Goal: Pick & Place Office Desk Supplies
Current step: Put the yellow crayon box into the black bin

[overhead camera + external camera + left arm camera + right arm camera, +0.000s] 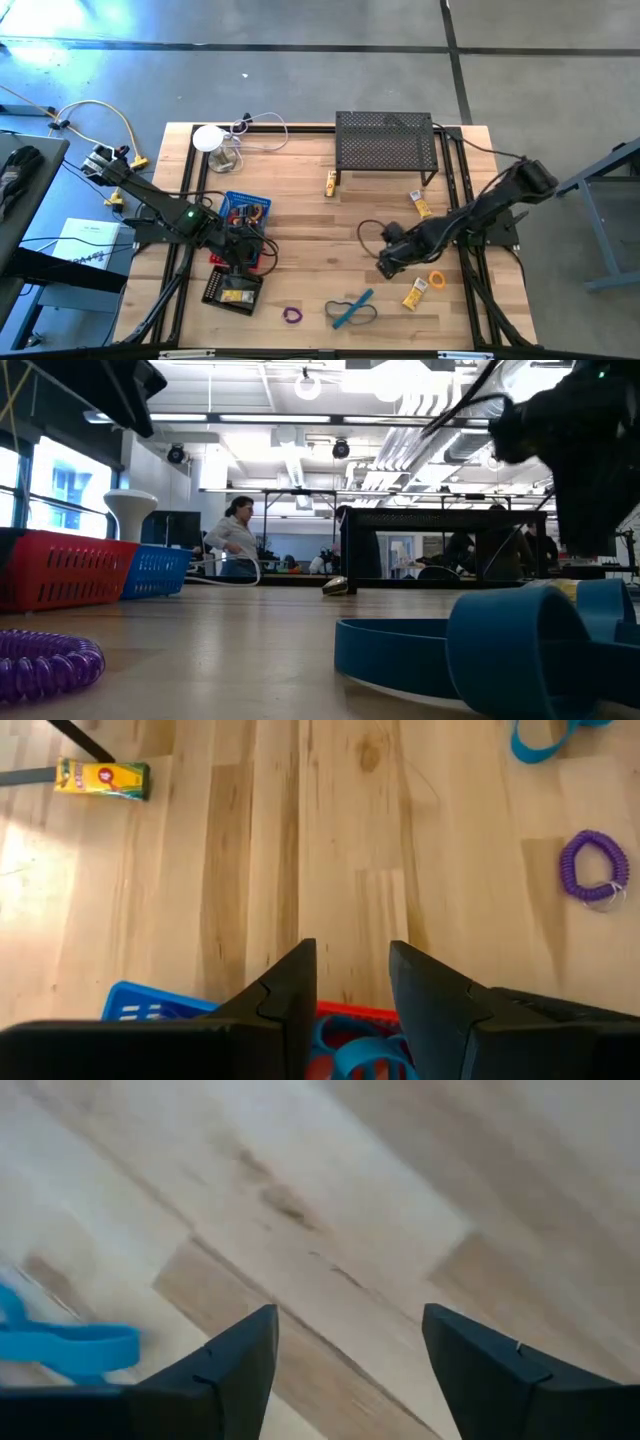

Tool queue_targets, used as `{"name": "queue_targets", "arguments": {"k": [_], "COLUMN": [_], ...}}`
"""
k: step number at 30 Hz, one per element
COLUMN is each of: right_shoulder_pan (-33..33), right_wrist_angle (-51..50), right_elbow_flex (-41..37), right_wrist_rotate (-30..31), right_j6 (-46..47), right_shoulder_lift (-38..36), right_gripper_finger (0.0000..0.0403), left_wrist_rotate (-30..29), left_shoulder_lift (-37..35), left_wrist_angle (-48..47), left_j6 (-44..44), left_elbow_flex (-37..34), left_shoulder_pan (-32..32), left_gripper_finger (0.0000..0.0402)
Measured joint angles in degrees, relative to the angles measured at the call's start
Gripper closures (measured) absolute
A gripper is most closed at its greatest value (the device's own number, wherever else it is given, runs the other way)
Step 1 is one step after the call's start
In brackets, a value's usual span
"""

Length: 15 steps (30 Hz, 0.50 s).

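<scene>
Left gripper [246, 262] over red basket [350, 1012] and blue basket [246, 206], fingers [290, 995] parted, nothing between. Purple coil ring [292, 316] near front edge. Blue elastic loop [350, 309] just right of it. Right gripper [386, 268] above bare wood, spread, empty. Orange ring [437, 280] and yellow tube [415, 293] further right.

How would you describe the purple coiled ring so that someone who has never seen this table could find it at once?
Start at the black mesh shelf at the table's far edge, then cross to the near edge. The purple coiled ring lies there, left of the blue elastic loop. It alone is purple and spiralled.
</scene>
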Motion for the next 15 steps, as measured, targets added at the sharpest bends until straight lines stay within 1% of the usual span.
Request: {"name": "queue_targets", "arguments": {"k": [5, 7, 9, 11, 15], "right_shoulder_pan": [0.5, -0.33, -1.44, -2.87, -6.62], "right_wrist_angle": [-15.66, -21.37, -26.54, -29.53, -29.97], "right_elbow_flex": [0.0, 0.08, 0.03, 0.0, -0.68], "right_wrist_rotate": [11.6, 14.54, 15.16, 14.55, 13.08], "right_j6": [9.88, 15.36, 20.5, 23.32, 22.53], "right_shoulder_lift": [-5.87, -6.78, -6.87, -6.85, -5.38], "right_gripper_finger": [0.0165, 0.0165, 0.0165, 0.0165, 0.0165], "left_wrist_rotate": [0.24, 0.26, 0.4, 0.5, 0.5], "left_shoulder_lift": [0.35, 0.7, 0.88, 1.52, 3.32], "left_wrist_angle": [2.04, 4.76, 6.64, 10.23, 16.91], "left_j6": [0.88, 0.99, 1.61, 2.13, 4.06], "left_elbow_flex": [-0.61, -1.05, -1.77, -2.58, -4.2], "left_shoulder_pan": [0.0, 0.0, 0.02, 0.02, 0.02], "left_gripper_finger": [0.0281, 0.0281, 0.0281, 0.0281, 0.0281]}}
